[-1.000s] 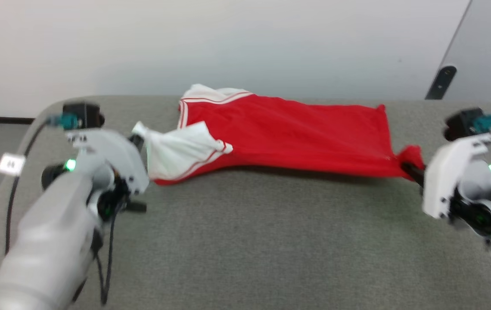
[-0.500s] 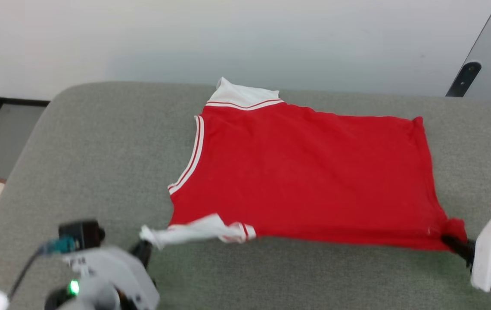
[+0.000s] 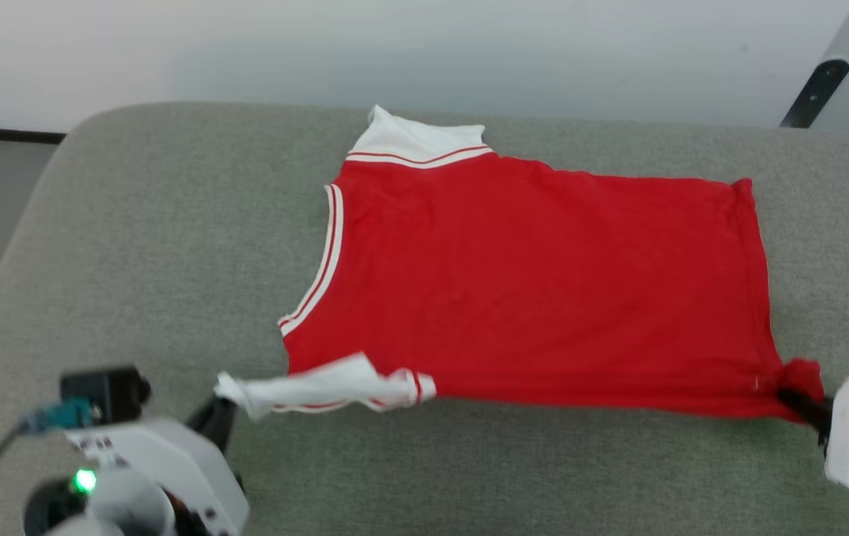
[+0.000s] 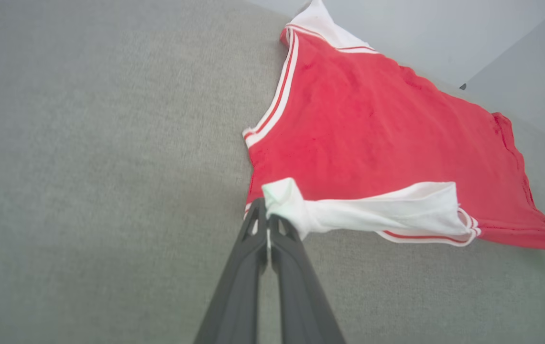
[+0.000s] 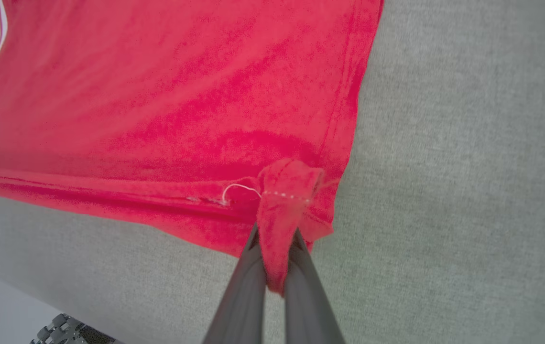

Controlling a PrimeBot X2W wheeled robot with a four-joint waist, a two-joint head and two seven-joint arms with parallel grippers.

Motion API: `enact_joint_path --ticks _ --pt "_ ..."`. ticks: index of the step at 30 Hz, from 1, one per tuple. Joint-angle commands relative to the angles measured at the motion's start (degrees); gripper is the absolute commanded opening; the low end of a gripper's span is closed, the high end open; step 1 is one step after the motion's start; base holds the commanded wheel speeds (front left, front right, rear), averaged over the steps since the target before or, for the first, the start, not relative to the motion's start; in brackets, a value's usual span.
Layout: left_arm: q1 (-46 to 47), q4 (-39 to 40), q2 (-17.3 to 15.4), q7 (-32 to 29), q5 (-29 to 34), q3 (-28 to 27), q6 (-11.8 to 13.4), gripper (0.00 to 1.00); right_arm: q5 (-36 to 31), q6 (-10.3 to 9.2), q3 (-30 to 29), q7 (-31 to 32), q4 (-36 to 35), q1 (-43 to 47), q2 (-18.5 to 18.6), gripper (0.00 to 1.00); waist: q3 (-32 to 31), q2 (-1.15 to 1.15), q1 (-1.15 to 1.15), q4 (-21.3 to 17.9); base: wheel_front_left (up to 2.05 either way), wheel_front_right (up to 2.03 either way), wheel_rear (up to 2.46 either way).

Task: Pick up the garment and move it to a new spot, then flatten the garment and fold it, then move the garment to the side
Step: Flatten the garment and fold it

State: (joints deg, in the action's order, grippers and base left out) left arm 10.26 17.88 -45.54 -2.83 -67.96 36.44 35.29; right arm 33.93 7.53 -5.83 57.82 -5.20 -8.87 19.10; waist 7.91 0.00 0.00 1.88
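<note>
While the grey fabric-covered tabletop (image 3: 134,246) gives plenty of room, the red T-shirt (image 3: 529,283) lies spread across its middle in the head view, collar trim (image 3: 320,275) toward 9 o'clock, hem toward 3 o'clock and the far sleeve (image 3: 413,141) at 12 o'clock. Most of the body rests flat; the near edge looks pulled taut between the two arms.

The left end effector (image 3: 227,406), at about 7 o'clock, is fully closed, pinching the tip of the near white sleeve (image 3: 320,387), which is drawn out into a twisted strip. The right end effector (image 3: 793,398), at about 4 o'clock, is likewise clamped tight on the bunched hem corner (image 3: 804,376), red cloth folded between its fingers.

Several things could spoil the flattening from here. If one arm pulls harder, the shirt would probably skew or slide toward that side. The left pinch holds little fabric, so more tension could let the sleeve slip free. Released as it is, the sleeve would likely stay rolled and the corner crumpled. A loose thread (image 5: 236,188) by the hem could also catch on a finger.
</note>
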Motion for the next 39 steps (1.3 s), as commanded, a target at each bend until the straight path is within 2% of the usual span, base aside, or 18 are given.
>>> enact_joint_path --ticks 1,3,9,15,21,30,39 --pt "3.02 0.17 -1.39 -1.45 0.89 -0.52 -0.11 0.00 -1.77 -0.09 0.12 1.01 0.30 -2.51 0.02 0.00 1.28 0.00 0.00 -0.98 0.00 0.00 0.00" --pt "6.32 -0.24 -2.85 -3.08 2.05 -0.45 -0.51 0.00 -2.22 -0.09 0.74 1.64 1.25 -5.04 -0.27 0.00 2.06 0.00 0.00 -1.56 0.00 0.00 0.00" --pt "16.70 -4.02 -2.41 -8.17 4.36 1.44 -4.70 0.00 -4.33 -0.09 3.67 1.61 5.79 -13.41 -0.04 0.00 4.58 0.00 0.00 -3.11 0.00 0.00 0.00" --pt "27.89 -12.31 0.93 -12.87 5.75 3.64 -10.65 0.00 -5.55 -0.09 6.90 0.34 11.08 -21.04 0.12 0.00 8.16 0.00 0.00 -3.81 0.00 0.00 0.00" --pt "37.46 -21.30 4.32 -17.02 7.84 6.38 -15.55 0.00 -6.72 -0.09 9.84 -0.97 16.50 -26.79 -0.32 0.00 11.53 0.00 0.00 -4.27 0.00 0.00 0.00" --pt "43.52 -32.57 8.58 -22.06 8.39 9.88 -19.29 0.00 -6.81 -0.09 13.23 -2.41 23.75 -31.53 -1.41 0.00 14.46 0.00 0.00 -4.84 0.00 0.00 0.00" --pt "47.84 -41.94 11.08 -31.81 7.82 14.02 -21.62 0.00 -6.10 -0.09 15.41 -3.04 29.40 -35.27 -1.58 0.00 16.60 0.00 0.00 -5.01 0.00 0.00 0.00"
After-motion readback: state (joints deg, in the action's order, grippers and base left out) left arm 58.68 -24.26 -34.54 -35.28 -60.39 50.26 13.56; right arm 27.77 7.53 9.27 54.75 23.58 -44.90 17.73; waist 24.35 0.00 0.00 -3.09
